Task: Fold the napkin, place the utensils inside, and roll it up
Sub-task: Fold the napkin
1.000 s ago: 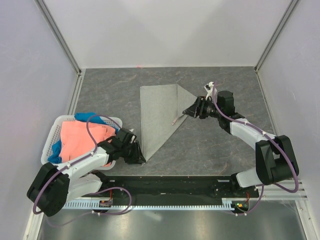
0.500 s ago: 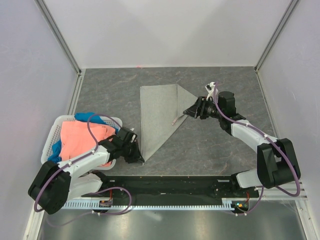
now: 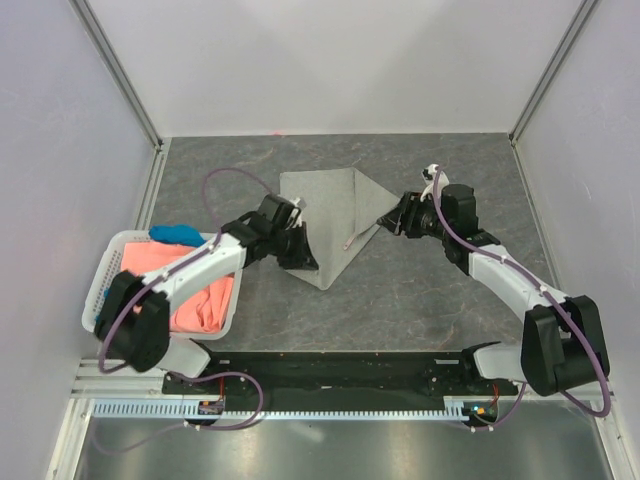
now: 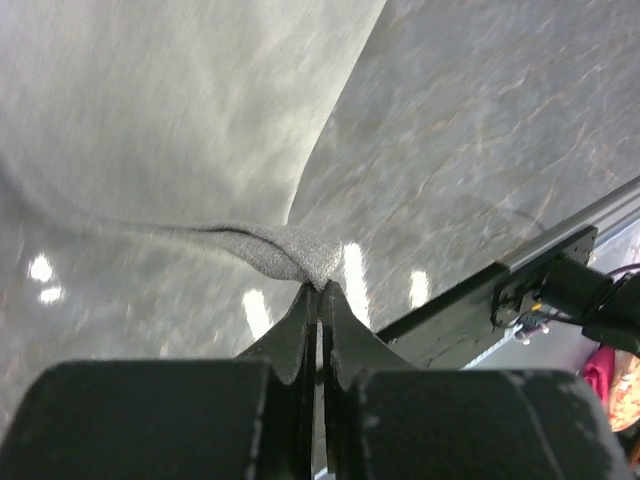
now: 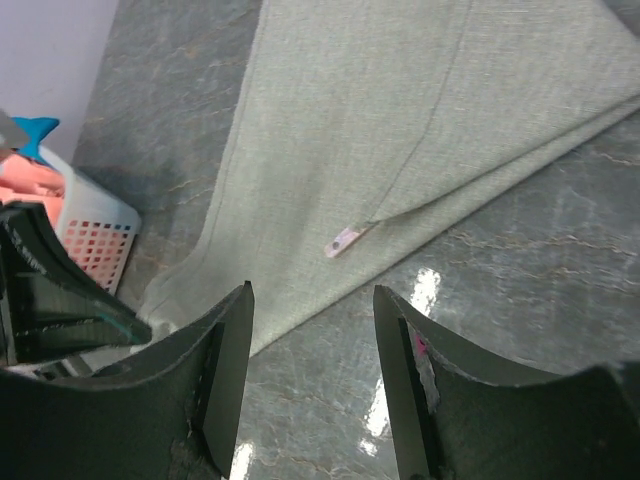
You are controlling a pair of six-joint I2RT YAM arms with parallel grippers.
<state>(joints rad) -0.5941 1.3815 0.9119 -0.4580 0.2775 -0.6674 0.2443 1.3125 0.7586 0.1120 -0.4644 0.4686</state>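
Left wrist: left jaws pinch the napkin point(image 4: 190, 110) corner (right jaws wide).

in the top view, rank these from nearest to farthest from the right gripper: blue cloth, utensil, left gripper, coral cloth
From the right gripper:
1. utensil, poking from the napkin fold, just beside it.
2. left gripper, across the napkin, pinching its edge.
3. blue cloth and coral cloth, both in the basket at the view's left; too close to call.

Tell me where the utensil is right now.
Top view: the utensil pokes out from the right folded edge of the napkin, mid-table, just in front of the open right gripper.
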